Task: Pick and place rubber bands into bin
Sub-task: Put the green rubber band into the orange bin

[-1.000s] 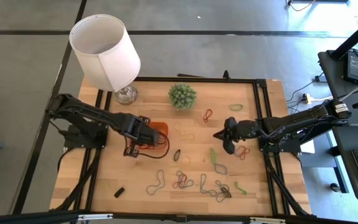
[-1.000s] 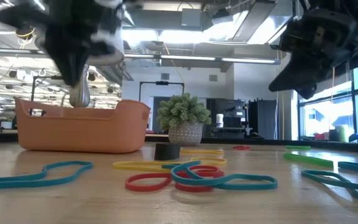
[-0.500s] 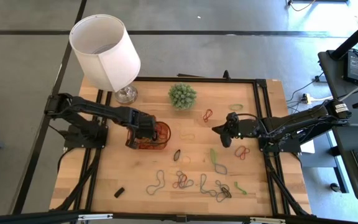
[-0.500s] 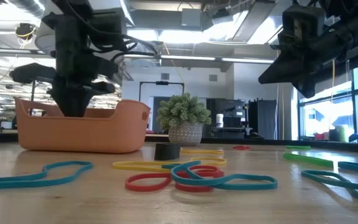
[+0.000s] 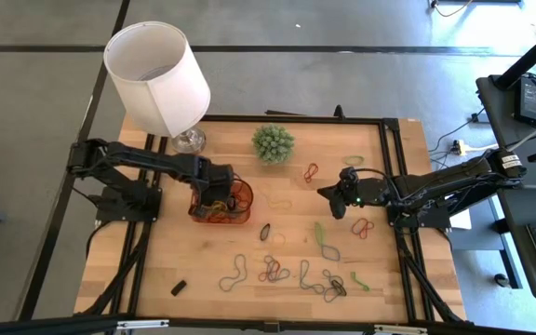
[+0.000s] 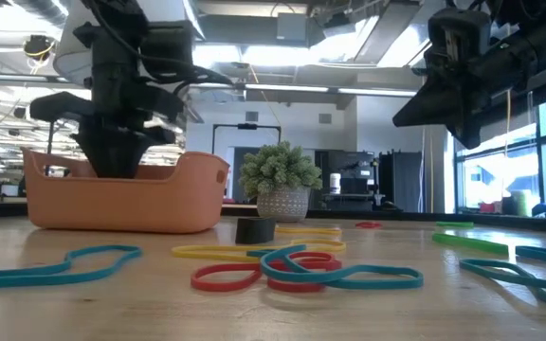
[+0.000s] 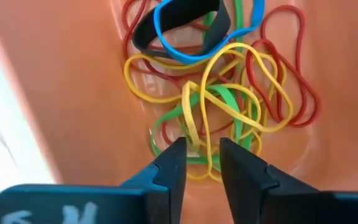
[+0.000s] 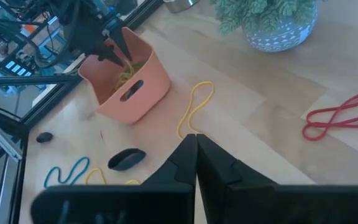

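Left arm releasing a yellow band into the bin; right arm waiting mid-table.

My left gripper (image 7: 196, 158) sits down inside the orange bin (image 5: 243, 195), jaws parted a little, with a yellow rubber band (image 7: 194, 112) draped between the tips on the pile. My worry is that it snags a finger and rides back out when I lift. Loose rubber bands (image 5: 277, 272) lie along the near table edge. My right gripper (image 8: 195, 149) hovers pinched closed and empty near the potted plant (image 5: 273, 142); it could foul a band if lowered blind.
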